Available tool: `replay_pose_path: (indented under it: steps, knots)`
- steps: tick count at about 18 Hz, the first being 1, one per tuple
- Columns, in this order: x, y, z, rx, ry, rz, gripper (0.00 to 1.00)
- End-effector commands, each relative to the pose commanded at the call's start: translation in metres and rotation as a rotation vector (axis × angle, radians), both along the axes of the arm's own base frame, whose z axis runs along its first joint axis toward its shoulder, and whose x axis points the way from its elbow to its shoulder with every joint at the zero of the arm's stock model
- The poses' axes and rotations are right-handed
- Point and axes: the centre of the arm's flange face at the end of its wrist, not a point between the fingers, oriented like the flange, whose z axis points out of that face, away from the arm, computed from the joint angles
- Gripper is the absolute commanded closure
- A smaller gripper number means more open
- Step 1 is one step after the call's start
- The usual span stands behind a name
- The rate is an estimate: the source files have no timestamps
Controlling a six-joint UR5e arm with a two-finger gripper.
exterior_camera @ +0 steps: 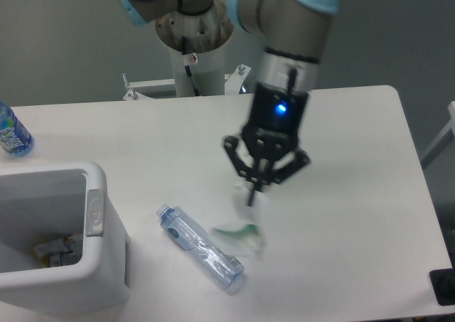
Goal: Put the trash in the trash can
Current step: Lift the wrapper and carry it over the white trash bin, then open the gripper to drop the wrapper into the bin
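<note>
Camera view, nearest first: the plastic bottle (200, 247) lies flat near the front edge of the tabletop (355, 194), cap pointing toward the trash can (92, 265), which fills the front-left corner with some scraps already inside. Just beyond the bottle, I have the wrapper (249, 219) dangling from the pincer (252, 192), which is closed on its top edge and lifted clear of the tabletop. The wrapper is blurred, so I cannot tell how much of it the fingers have.

My worry is that pinch: it looks like a thin hold on crinkled film, and a quick swing left could shake it loose short of the can. The hanging tail could also snag the can's thick rim (96, 215) if I cross too low.

The path leftward over the bottle looks open. A blue-labelled water bottle (11, 133) stands at the far-left edge, well apart from my route; the arm's base (193, 52) sits behind the far edge.
</note>
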Motion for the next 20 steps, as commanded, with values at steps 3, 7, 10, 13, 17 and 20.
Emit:
replay_pose_path:
  steps: [3, 7, 10, 13, 17, 20]
  knots:
    - [0.045, 0.015, 0.010, 0.012, -0.020, -0.047, 1.00]
    - [0.096, 0.030, 0.008, 0.002, -0.038, -0.115, 1.00]
    - [0.128, 0.046, 0.001, -0.009, -0.055, -0.168, 1.00]
    - [0.157, 0.062, -0.007, -0.019, -0.062, -0.224, 1.00]
    - [0.178, 0.088, -0.028, -0.061, -0.054, -0.260, 1.00]
    - [0.189, 0.101, -0.041, -0.079, -0.054, -0.286, 1.00]
